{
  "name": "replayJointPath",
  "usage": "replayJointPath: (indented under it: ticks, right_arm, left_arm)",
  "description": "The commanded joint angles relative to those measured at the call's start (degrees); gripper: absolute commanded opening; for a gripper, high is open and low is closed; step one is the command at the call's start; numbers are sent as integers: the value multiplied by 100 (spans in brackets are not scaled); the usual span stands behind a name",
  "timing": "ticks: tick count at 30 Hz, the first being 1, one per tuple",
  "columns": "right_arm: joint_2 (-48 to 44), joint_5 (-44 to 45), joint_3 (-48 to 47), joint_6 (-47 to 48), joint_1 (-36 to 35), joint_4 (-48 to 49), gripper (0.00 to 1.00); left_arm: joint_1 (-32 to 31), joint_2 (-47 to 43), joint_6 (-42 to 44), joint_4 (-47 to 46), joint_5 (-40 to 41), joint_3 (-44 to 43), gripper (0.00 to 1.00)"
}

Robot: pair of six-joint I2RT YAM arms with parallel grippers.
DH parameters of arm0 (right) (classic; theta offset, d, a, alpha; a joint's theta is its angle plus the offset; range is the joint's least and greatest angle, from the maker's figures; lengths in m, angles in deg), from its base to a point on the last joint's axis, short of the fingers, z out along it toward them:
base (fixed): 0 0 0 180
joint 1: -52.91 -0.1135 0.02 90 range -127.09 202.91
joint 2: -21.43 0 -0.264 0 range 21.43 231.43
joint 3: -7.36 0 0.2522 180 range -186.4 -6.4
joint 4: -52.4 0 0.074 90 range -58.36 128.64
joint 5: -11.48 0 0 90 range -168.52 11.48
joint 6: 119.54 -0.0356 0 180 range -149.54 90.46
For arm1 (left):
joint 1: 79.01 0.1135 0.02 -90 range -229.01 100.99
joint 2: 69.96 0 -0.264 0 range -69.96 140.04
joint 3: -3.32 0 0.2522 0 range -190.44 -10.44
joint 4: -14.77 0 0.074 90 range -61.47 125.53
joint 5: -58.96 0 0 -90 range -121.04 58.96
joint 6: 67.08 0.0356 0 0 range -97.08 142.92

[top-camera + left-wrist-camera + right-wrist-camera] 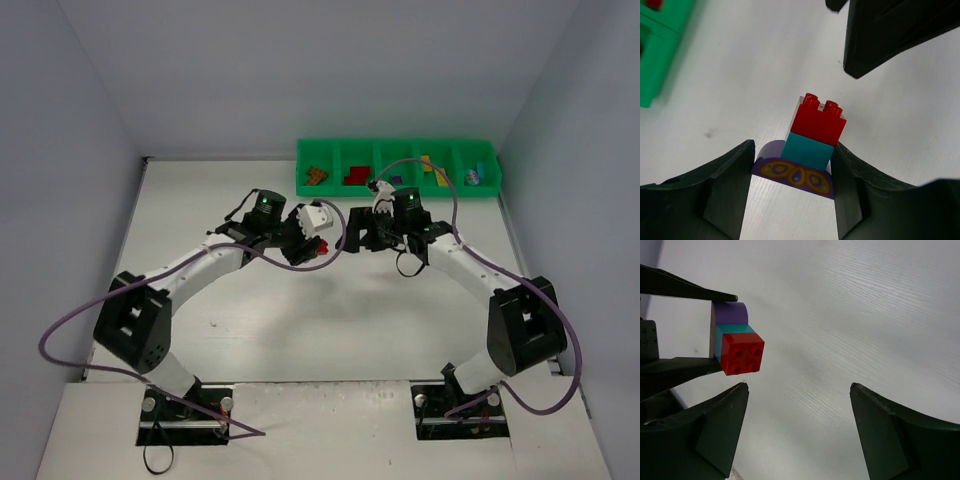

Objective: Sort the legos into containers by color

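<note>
My left gripper (793, 152) is shut on a small stack held above the table: a purple arched piece with a butterfly print (790, 174), a teal brick (807, 150) and a red brick (819, 120) at the end. The stack shows in the top view (322, 245) and the right wrist view (737, 342). My right gripper (799, 386) is open and empty, facing the stack from the right (360, 232), its left fingertip just to the right of the red brick. The green tray (400, 147) stands at the back, holding brown (318, 176), red (355, 177), purple (396, 181), yellow (432, 170) and light blue (473, 176) bricks in separate compartments.
The tray's corner shows at the top left of the left wrist view (657, 55). A finger of the right gripper (890, 35) hangs at the top right there. Grey walls enclose the white table (250, 330) on three sides. Purple cables loop beside both arms.
</note>
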Motion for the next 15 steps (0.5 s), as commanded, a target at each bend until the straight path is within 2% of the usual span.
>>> replayJointPath:
  ticks: [1,6,15]
  right_arm:
    - [-56,-1020,-461,-817,3,662,79]
    - [40,-1189,-804,-1178,-164,936,79]
    - [374,-1153,-980,-1714,-594,1578,73]
  left_arm:
    - [120,-776,-479,-1036,-125,263,19]
    - [112,-1304,-734,-1476,-72,563,19]
    - [120,-1507,-831,-1590,86,712,19]
